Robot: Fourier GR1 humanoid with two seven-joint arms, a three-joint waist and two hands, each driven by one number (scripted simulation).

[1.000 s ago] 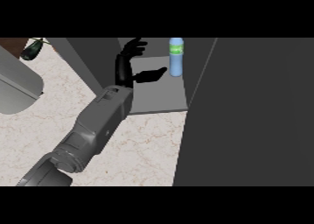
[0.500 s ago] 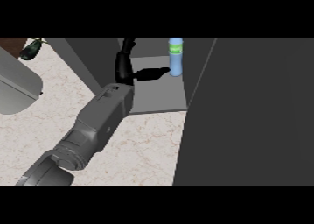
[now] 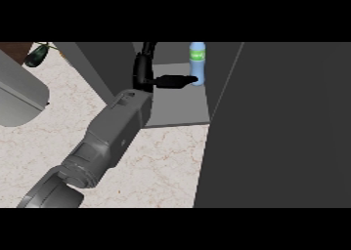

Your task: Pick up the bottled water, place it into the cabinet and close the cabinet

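Observation:
The bottled water [image 3: 197,62], pale blue with a green label, stands upright at the back of the open cabinet's grey shelf [image 3: 179,110]. My left hand [image 3: 144,73] is inside the cabinet, just left of the bottle. Its fingers point straight up along the left wall and it is open and holds nothing. The thumb [image 3: 175,81] sticks out to the right, its tip at the bottle's base. My grey forearm [image 3: 109,136] runs in from the lower left. The right hand does not show.
The cabinet's dark door [image 3: 286,127] stands open and fills the right side of the view. A rounded grey appliance [image 3: 12,97] sits at the left on the marbled counter [image 3: 164,166]. A small dark green object [image 3: 37,54] lies at the top left.
The left hand's fingers have straightened from a slight rightward curl to pointing up, and the thumb has swung right to the bottle's base. The bottle has stayed in place.

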